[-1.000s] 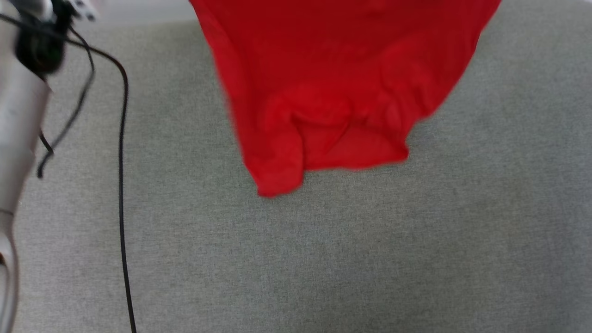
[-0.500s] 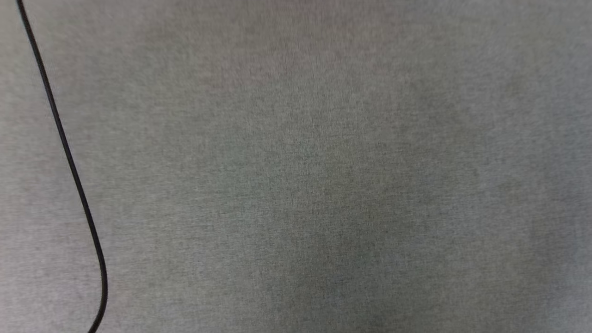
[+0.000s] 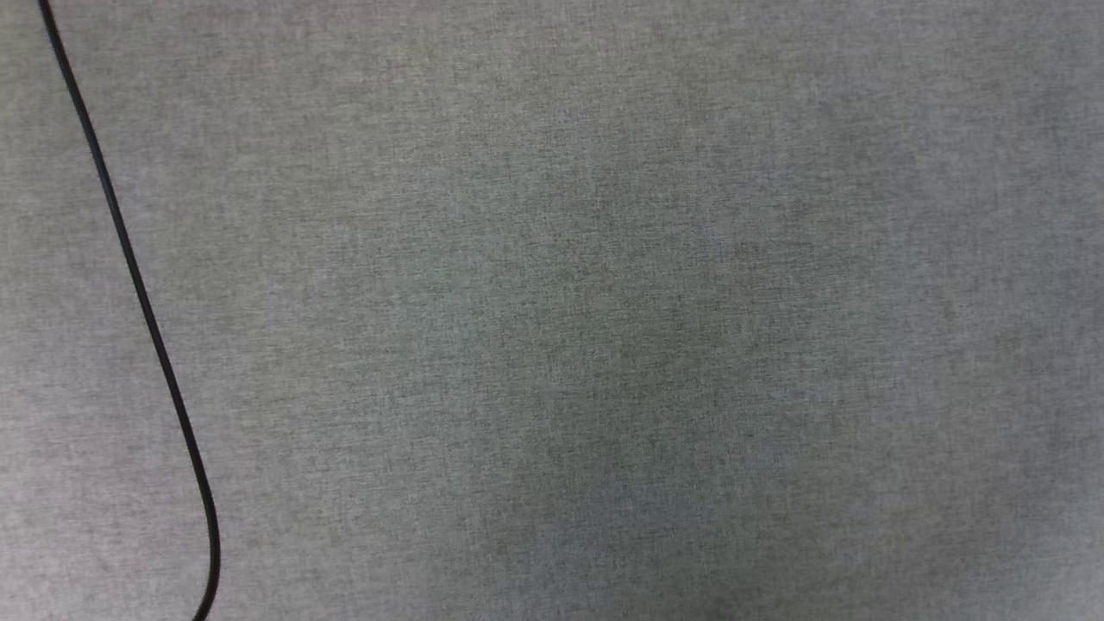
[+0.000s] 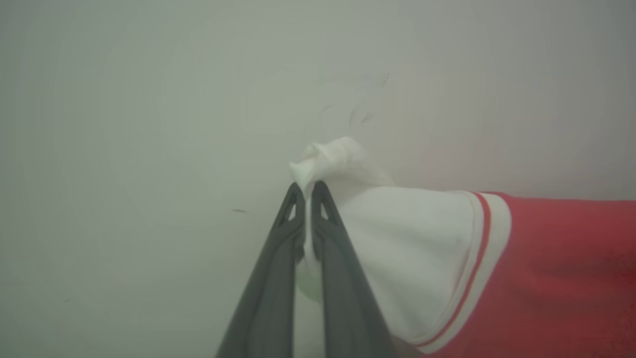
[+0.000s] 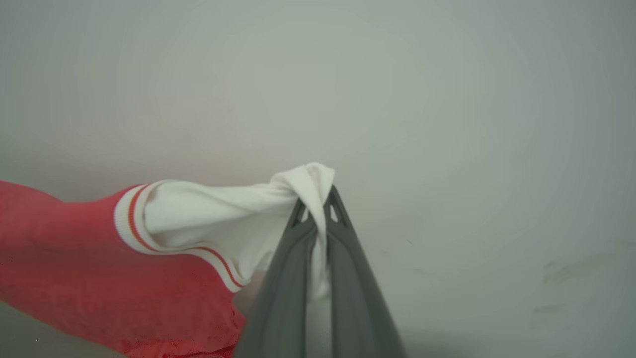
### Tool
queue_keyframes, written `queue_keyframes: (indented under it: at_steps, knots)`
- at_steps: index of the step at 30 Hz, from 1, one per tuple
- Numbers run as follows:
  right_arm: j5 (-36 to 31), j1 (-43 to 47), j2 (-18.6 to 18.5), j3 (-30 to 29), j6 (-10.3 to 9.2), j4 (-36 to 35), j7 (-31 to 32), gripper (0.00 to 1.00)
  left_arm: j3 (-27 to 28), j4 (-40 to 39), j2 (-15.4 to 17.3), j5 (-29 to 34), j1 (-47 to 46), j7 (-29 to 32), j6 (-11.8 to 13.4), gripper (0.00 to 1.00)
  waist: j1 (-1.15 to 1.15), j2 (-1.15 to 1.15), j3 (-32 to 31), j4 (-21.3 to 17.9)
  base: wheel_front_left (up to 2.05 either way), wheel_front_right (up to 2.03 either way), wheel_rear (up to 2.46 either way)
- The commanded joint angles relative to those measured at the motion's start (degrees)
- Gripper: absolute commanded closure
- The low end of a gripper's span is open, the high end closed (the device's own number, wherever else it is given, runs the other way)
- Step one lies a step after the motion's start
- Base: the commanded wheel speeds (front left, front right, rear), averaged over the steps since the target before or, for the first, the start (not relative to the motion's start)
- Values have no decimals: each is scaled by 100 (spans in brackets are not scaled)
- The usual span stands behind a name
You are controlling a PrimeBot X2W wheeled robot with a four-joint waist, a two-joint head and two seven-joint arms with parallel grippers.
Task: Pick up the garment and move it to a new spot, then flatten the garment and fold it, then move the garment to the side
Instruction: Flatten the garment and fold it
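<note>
The garment (image 4: 546, 268) is a red jersey with white sleeves and red-white striped trim. In the left wrist view my left gripper (image 4: 308, 191) is shut on a bunched white sleeve, with the red body stretching off to the right. In the right wrist view my right gripper (image 5: 316, 199) is shut on the other white sleeve of the garment (image 5: 99, 268), whose red body runs to the left. Both grippers hold the cloth up before a pale wall.
The head view looks down on a grey fabric surface (image 3: 604, 345). A thin black cable (image 3: 138, 293) runs down its left side and curves at the bottom.
The head camera has shifted: one second ago the red garment and my left forearm were in the head view, and now only the grey surface and the cable are there.
</note>
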Motion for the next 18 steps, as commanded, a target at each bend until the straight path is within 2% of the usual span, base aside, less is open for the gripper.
queue_keyframes:
  at_steps: [1,7,13,18]
  knots:
    - [166,148,42,136,-8,143,-107,100,109,-58,-47,46,220,-38,-65,100,-2,0,2,29,0,0,0]
    - [687,738,130,541,-7,394,-383,100,498,-295,-168,31,1069,-39,-186,100,-2,0,-161,72,0,0,0]
    - [1349,2031,-41,970,-7,258,-684,100,1013,-798,-363,37,2554,-39,-284,100,-2,0,-540,162,0,0,0]
    - [1828,3247,-218,1181,-6,-55,-879,100,1455,-1601,-492,231,3882,-38,-297,100,-2,0,-890,172,0,0,0]
